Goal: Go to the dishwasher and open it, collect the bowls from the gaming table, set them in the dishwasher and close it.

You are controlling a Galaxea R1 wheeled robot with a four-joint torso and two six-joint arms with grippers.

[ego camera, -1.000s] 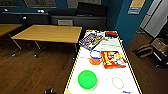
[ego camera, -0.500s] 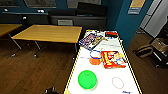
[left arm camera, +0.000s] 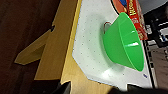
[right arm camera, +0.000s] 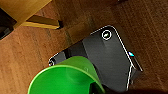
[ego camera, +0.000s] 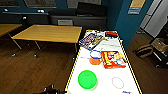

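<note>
Head view: a long white table (ego camera: 107, 72) carries a wide green bowl (ego camera: 87, 79) near its close end. An orange bowl (ego camera: 95, 60) sits farther along, beside a red game box (ego camera: 113, 59). Whether either tool is wide or narrow cannot be told.

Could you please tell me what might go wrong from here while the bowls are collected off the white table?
1. The green bowl sits close to the white table's near left edge; a clumsy nudge could tip it onto the wood floor.
2. The orange bowl lies right beside the red game box, so reaching for it may shove the box.
</note>
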